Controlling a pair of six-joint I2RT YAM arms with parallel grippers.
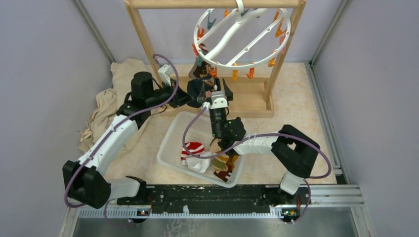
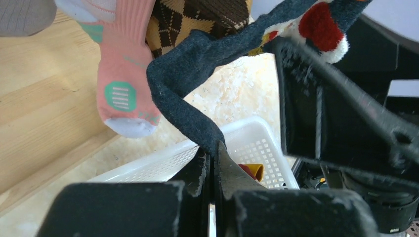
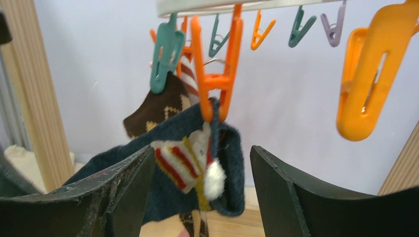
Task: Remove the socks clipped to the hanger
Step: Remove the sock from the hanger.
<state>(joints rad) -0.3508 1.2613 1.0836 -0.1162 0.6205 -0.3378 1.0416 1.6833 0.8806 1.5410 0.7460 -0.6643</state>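
The white ring hanger (image 1: 231, 29) hangs from the wooden frame with orange and teal clips. A navy sock (image 3: 170, 136) with a red, white and yellow patch hangs from an orange clip (image 3: 217, 74). My left gripper (image 2: 212, 150) is shut on the sock's lower end (image 2: 185, 79), which stretches towards it. My right gripper (image 3: 202, 158) is open, its jaws either side of the sock just below the clip. A brown argyle sock (image 3: 150, 113) hangs from a teal clip (image 3: 165, 54) behind. A pink sock (image 2: 123, 74) hangs beside them.
The white perforated basket (image 1: 170, 140) lies below the grippers and holds a red-white striped sock (image 1: 192, 149) and a mustard one (image 1: 225, 163). The wooden frame (image 1: 143, 34) stands on its base board (image 1: 252, 101). A beige cloth (image 1: 106, 103) lies at the left.
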